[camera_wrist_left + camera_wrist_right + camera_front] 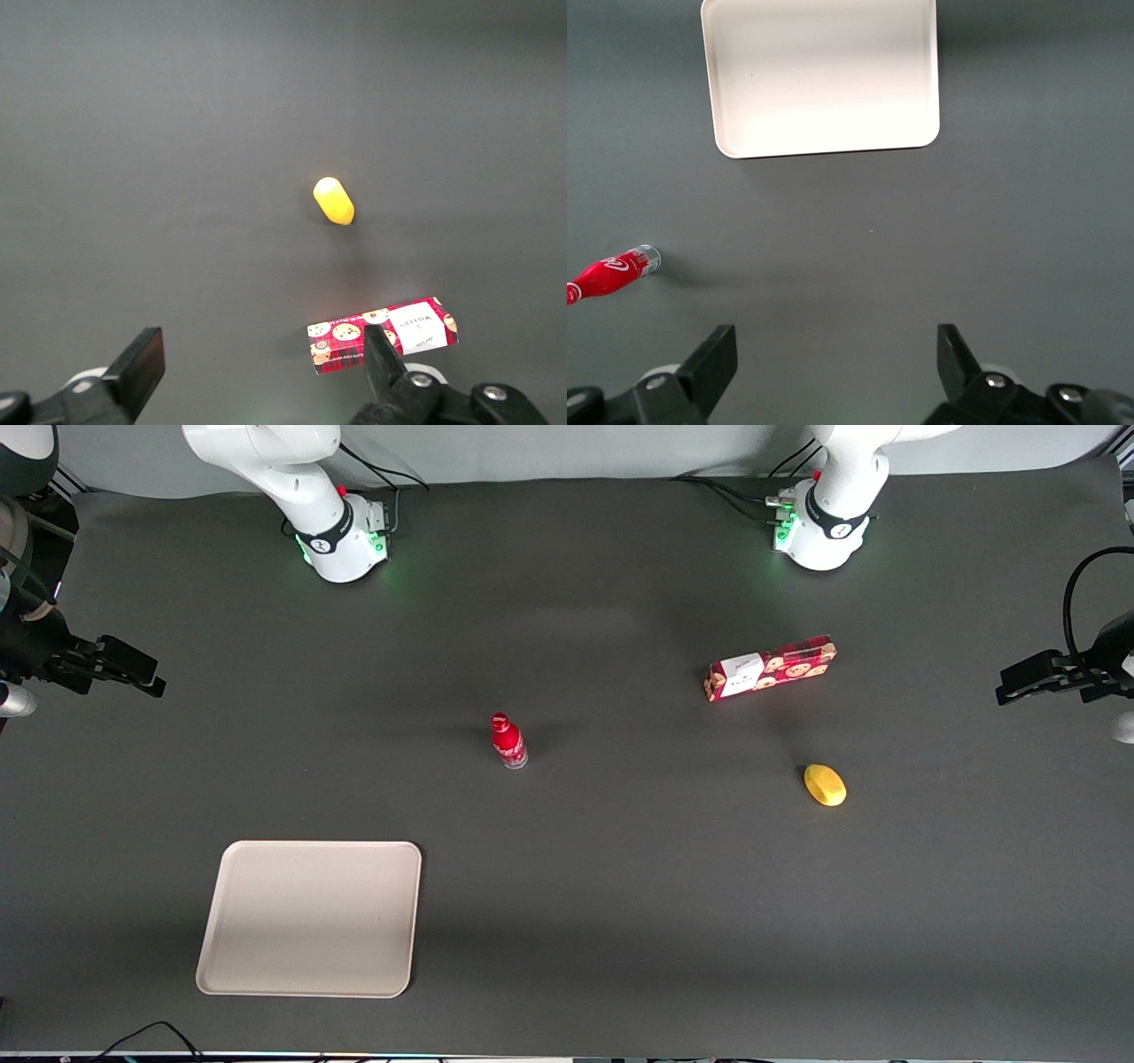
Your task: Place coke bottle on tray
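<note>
The coke bottle (508, 742) stands upright on the dark table (620, 886), near the middle of it, well apart from everything else. The tray (310, 918) lies flat on the table toward the working arm's end, nearer to the front camera than the bottle, with nothing on it. The gripper (120, 666) hangs above the working arm's end of the table, well away from both bottle and tray and holding nothing.

The front view shows the whole layout at once: bottle, tray, a red cookie box (770, 668) toward the parked arm's end, and a yellow lemon-like object (825, 785) nearer to the front camera than the box. It does not make the finger gap plain.

The right wrist view settles that: the gripper (837, 359) has its two fingers (713, 363) spread wide apart over bare table, with nothing between them. This view also takes in the tray (819, 80) and the bottle (616, 273), but neither the box nor the yellow object.

The left wrist view shows only the cookie box (383, 335) and the yellow object (333, 201), lying apart from each other; bottle and tray do not appear there.
</note>
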Tool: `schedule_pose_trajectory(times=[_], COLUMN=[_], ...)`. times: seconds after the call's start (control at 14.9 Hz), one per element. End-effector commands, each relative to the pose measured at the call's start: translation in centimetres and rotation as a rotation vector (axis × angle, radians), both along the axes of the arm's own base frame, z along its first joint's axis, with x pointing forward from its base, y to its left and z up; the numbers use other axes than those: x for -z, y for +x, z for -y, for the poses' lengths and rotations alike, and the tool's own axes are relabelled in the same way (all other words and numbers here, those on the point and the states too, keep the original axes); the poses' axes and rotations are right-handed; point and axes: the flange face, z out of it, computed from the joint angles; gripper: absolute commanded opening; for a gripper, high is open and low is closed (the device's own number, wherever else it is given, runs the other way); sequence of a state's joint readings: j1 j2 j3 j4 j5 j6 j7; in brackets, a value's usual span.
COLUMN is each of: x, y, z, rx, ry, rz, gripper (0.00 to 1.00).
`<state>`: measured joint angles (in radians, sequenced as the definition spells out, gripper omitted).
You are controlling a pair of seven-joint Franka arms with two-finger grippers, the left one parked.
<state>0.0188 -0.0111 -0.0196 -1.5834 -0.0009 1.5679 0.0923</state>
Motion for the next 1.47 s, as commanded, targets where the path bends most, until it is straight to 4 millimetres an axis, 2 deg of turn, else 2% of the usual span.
schedule_pose_trajectory(times=[0.0, 0.67, 0.94, 1.07, 1.14, 1.21, 1.41], x=[0.0, 0.6, 0.5, 0.4, 0.3, 0.3, 0.2], y=[0.0, 0.1, -0.3, -0.5, -0.5, -0.7, -1.5], z=[-0.1, 0.1, -1.1, -3.4, -3.7, -4.8, -9.5], rx=[0.014, 0.022, 0.004, -0.041, -0.046, -0.065, -0.126], ry=[-0.007, 0.005, 0.008, 0.007, 0.007, 0.009, 0.018], rz=[-0.006, -0.019, -0.020, -0.027, -0.025, -0.028, -0.034], gripper=[1.00, 1.00, 1.00, 1.00, 1.00, 1.00, 1.00])
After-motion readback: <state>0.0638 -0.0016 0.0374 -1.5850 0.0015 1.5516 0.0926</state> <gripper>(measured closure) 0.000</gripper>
